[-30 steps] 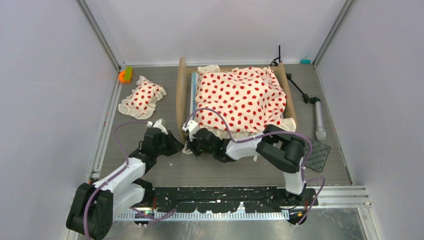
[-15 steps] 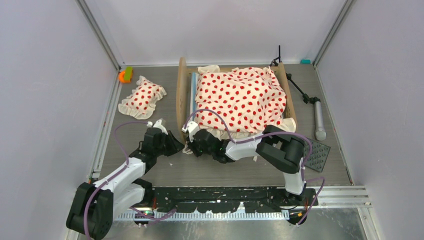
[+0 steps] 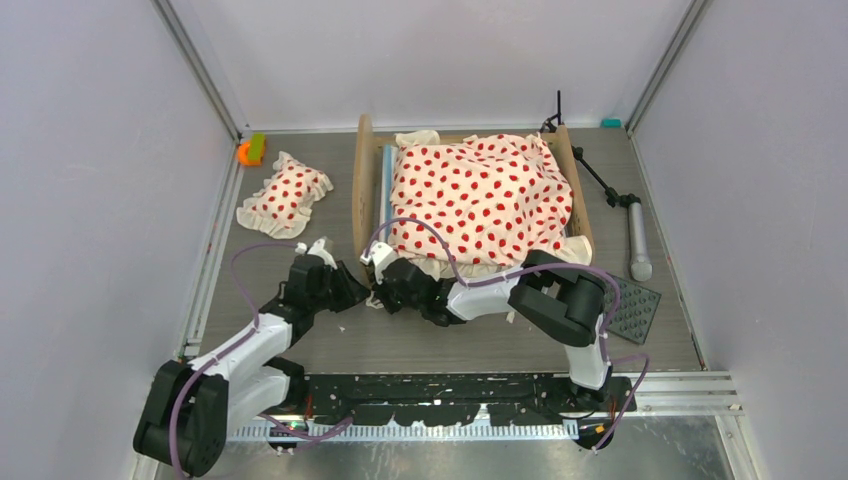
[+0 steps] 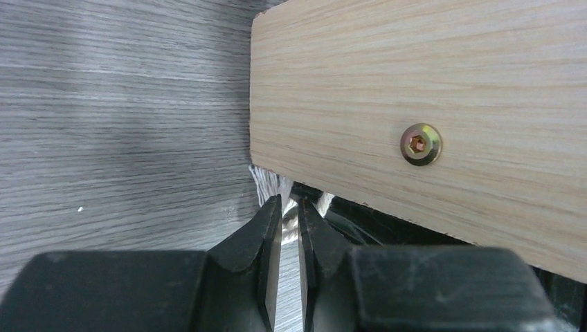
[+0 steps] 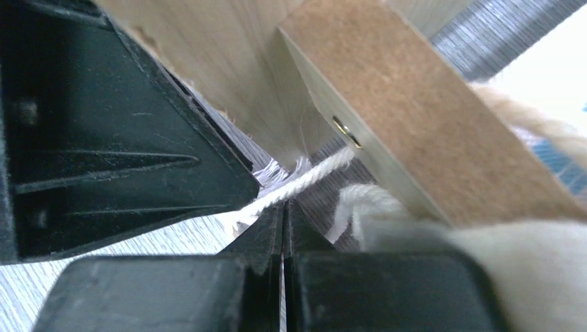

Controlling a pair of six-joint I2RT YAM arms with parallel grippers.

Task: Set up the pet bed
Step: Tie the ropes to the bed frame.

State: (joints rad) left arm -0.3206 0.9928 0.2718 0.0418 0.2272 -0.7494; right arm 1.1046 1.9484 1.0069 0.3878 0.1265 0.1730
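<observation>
- Two grippers are stationed at the seven-o'clock corner of the pet bed, which is set at twelve o'clock.
- One tie cord is clamped by the right gripper.
- Narrowly parted jaws are shown by the left gripper.
- Cord is best drawn low and steadily.

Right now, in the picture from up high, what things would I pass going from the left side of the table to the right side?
polka-dot pillow → pet bed → black stand with its grey handle
</observation>
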